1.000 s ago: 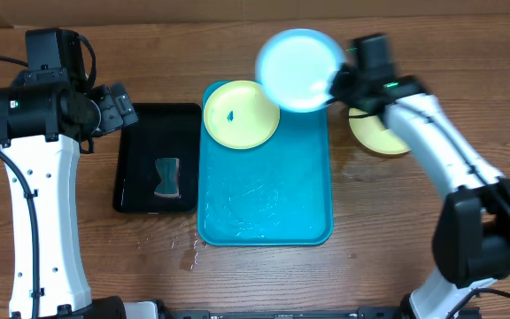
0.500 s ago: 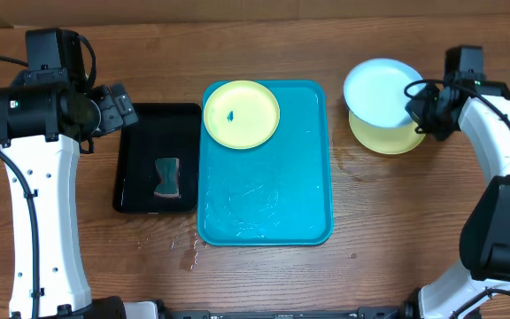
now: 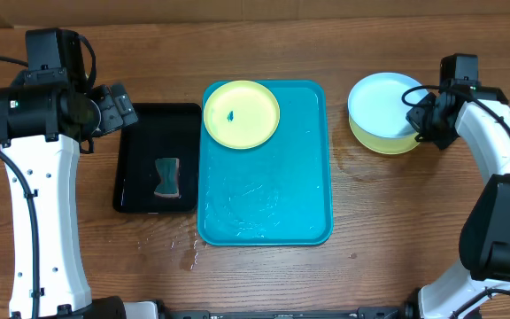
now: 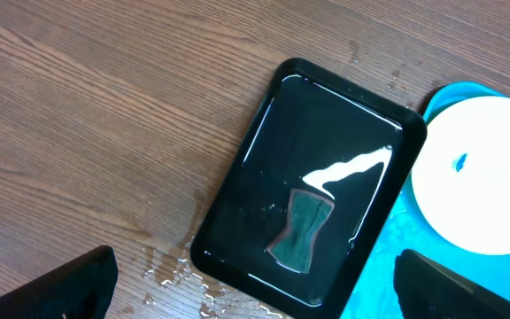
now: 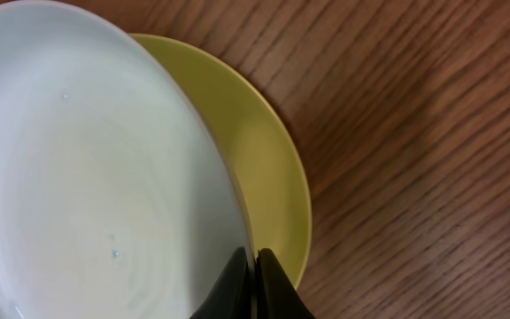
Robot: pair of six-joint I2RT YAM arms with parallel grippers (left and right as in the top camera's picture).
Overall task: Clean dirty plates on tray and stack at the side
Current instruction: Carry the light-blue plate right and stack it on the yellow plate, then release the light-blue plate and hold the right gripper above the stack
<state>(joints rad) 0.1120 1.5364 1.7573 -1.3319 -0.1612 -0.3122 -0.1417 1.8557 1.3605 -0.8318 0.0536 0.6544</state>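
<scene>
A turquoise tray lies mid-table. A pale yellow-green plate with a small blue smudge sits at its far left corner; it also shows in the left wrist view. Right of the tray, the light blue plate rests on another yellow-green plate. My right gripper is shut on the blue plate's rim; in the right wrist view the fingers pinch the blue plate over the yellow-green plate. My left gripper is open and empty, high above the black tray.
A smaller black tray holding water and a dark green sponge lies left of the turquoise tray; the sponge also shows in the left wrist view. Water drops lie on the wooden table by the tray's front left corner.
My right gripper carried the blue plate from above the tray's far edge rightward and lowered it onto the yellow-green plate at the side. The left arm has not moved.
</scene>
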